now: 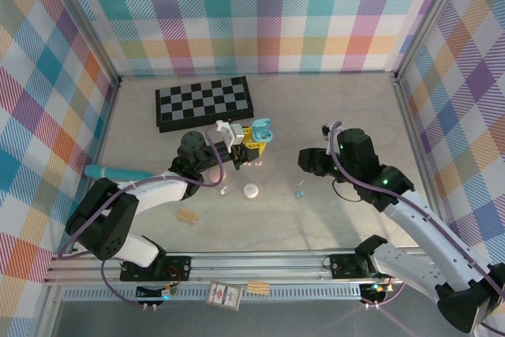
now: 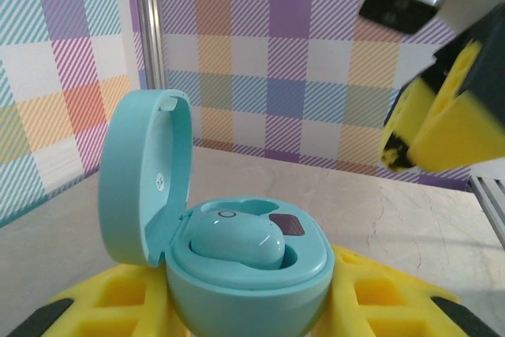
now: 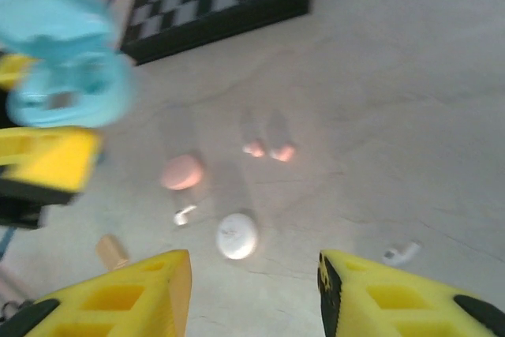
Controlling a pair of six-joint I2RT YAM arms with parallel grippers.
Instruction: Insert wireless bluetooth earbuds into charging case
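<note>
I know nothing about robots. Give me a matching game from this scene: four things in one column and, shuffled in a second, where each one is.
1. teal case
2. white case
3. chessboard
4. wooden block

A. farthest back
B. open, held in the left gripper
C. lying in the middle
D. nearest the front

Pairs: 1-B, 2-C, 3-A, 4-D

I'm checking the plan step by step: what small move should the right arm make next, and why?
Probably lower the open right gripper onto the small turquoise earbud lying on the table close by. The open turquoise pebble-shaped charging case in the left gripper holds one turquoise earbud, and its other pocket looks empty.
</note>
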